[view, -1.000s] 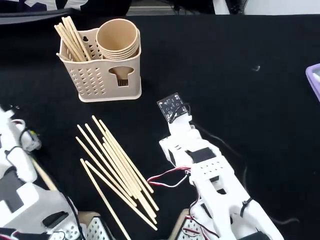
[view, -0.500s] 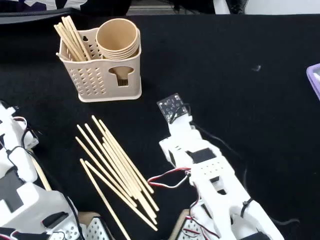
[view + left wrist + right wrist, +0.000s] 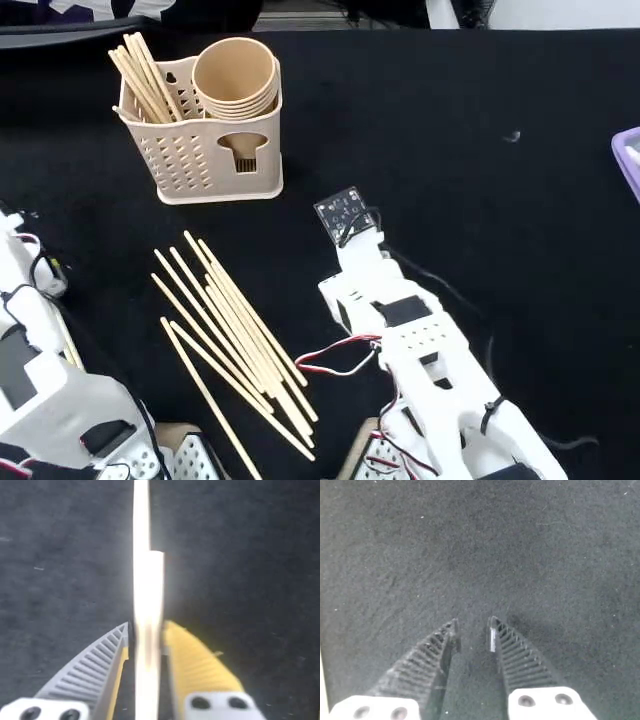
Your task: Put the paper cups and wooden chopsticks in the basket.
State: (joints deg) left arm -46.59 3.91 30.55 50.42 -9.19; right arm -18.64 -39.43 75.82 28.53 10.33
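Your left gripper (image 3: pixel 146 628) is slightly open around chopsticks on the table, which look like two sticks lying one over the other. They lie flat between the jaws, crosswise to the fingers, so a tilt of the wrist should be needed to point them down into a compartment. That arm sits well short of the basket (image 3: pixel 205 160), off its left front corner on the arms' side, so the carry is not yet made.

The basket stands upright toward the far side of the table (image 3: pixel 480 200). Its right compartment holds the paper cups (image 3: pixel 236 72), nested in one stack, so that half of the task looks done. Its left compartment holds the stowed chopsticks (image 3: pixel 138 78), which lean up and out over the basket's far left corner. They lean because they are longer than the basket is deep. Yours will probably do likewise, so aim for the free space nearer the divider.

The loose chopsticks (image 3: pixel 232 330) lie fanned flat in front of the basket, between it and the arms, all slanting much the same way. I judge that several more trips are needed.

Your right gripper (image 3: pixel 473 625) is empty, its jaws a little apart. It hangs over bare cloth in front of the basket and to its right, clear of the left arm's path.
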